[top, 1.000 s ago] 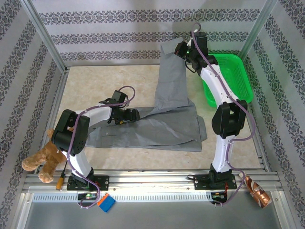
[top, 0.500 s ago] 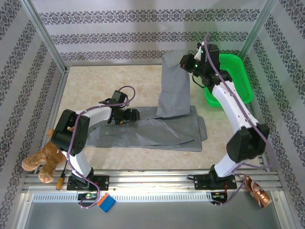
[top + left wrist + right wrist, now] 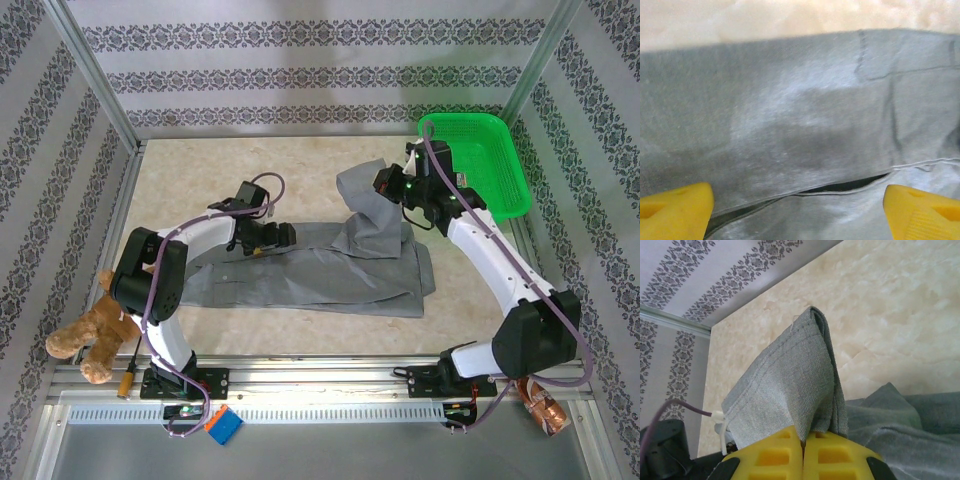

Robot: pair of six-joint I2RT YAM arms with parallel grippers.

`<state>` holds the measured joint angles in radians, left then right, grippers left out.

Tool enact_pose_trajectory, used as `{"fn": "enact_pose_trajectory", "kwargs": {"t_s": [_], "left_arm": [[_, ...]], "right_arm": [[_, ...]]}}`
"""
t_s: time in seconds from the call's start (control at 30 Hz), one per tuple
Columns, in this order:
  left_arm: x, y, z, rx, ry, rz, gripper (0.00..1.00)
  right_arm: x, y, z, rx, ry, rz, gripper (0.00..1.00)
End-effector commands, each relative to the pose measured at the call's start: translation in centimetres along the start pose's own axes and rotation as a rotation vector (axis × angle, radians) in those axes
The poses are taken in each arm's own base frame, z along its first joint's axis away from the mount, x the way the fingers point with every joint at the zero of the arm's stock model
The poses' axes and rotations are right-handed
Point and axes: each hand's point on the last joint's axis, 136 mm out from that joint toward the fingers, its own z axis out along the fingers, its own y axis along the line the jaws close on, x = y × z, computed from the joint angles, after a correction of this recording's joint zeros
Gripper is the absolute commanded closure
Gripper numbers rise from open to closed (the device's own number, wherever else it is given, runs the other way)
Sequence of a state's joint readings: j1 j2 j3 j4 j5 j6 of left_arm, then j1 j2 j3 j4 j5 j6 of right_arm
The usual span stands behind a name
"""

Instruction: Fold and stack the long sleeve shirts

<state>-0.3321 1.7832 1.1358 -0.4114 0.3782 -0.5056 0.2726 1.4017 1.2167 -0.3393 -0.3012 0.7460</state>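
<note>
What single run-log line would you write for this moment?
left pincer: open, low over grey shirt | right pincer: shut on sleeve, lifted off table | stage: sleeve not yet folded flat

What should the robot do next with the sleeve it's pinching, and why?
Probably lower the sleeve leftward onto the grey shirt: the right tool pinches it raised off the body, while the open left tool sits over the flat part.
</note>
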Motion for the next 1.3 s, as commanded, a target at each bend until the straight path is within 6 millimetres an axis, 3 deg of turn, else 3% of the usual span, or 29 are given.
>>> {"fn": "enact_pose_trajectory", "kwargs": {"t_s": [0.0,0.17,0.3,0.43,0.5,0.73,0.93,1.03,1.27], "left_arm": [[-2.2,-3.2,-4.0,0.082,-0.070,0.031,0.10],[-3.8,-5.9,-7.1,0.176,-0.152,0.086,0.09],[-4.0,-6.4,-8.7,0.217,-0.173,0.068,0.09],[-3.6,-7.0,-10.0,0.250,-0.172,0.055,0.08],[-3.3,-7.1,-10.5,0.254,-0.166,0.049,0.08],[-2.3,-6.1,-11.4,0.249,-0.149,0.027,0.08],[-1.0,-5.0,-12.0,0.228,-0.134,0.043,0.08],[-0.3,-4.6,-12.0,0.220,-0.126,0.053,0.08],[0.4,-4.0,-11.6,0.198,-0.109,0.072,0.08]], "right_arm": [[0.2,0.0,0.7,-0.013,0.024,-0.004,1.00],[0.3,0.1,2.2,0.002,0.064,-0.031,1.00],[0.5,0.9,2.1,-0.020,0.054,-0.021,1.00],[1.4,0.0,1.5,0.023,0.013,0.090,1.00],[2.9,-0.8,1.8,0.029,-0.002,0.174,1.00],[10.1,0.0,4.5,0.053,0.088,0.239,1.00],[14.5,3.1,6.1,0.019,0.172,0.201,1.00],[14.7,3.8,6.5,0.030,0.199,0.140,1.00],[13.2,3.5,8.5,0.072,0.329,0.023,1.00]]}}
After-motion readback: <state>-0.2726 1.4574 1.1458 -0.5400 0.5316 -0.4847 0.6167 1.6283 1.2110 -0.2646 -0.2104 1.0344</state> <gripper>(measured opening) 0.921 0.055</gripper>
